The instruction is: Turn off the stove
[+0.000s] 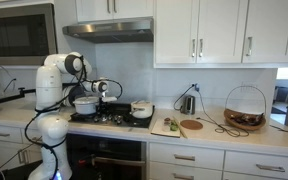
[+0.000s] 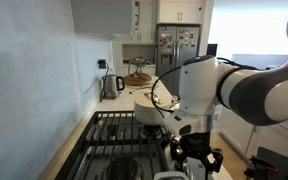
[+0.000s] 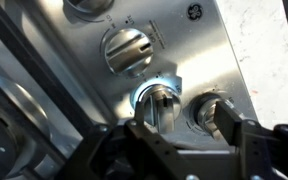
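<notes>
The stove [image 1: 112,120] is a black gas cooktop with dark grates [image 2: 119,135] above a dark oven front [image 1: 104,157]. The wrist view shows its steel control panel [image 3: 199,45] close up. One knob [image 3: 156,103] has a lit bluish ring, a second knob [image 3: 206,110] sits just right of it, and a third [image 3: 127,48] lies farther off. My gripper [image 3: 184,125] is open and points at the panel. Its left finger is beside the lit knob and its right finger is in front of the second knob. In both exterior views the gripper [image 2: 194,158] [image 1: 108,96] hangs low over the cooktop.
Two white pots [image 1: 84,104] [image 1: 141,109] stand on the burners. A kettle [image 2: 112,85] sits on the counter nearby. A cutting board [image 1: 189,125] and a wire basket [image 1: 244,108] sit on the counter beyond the stove. Steel hood [image 1: 109,30] and microwave [image 1: 19,32] hang above.
</notes>
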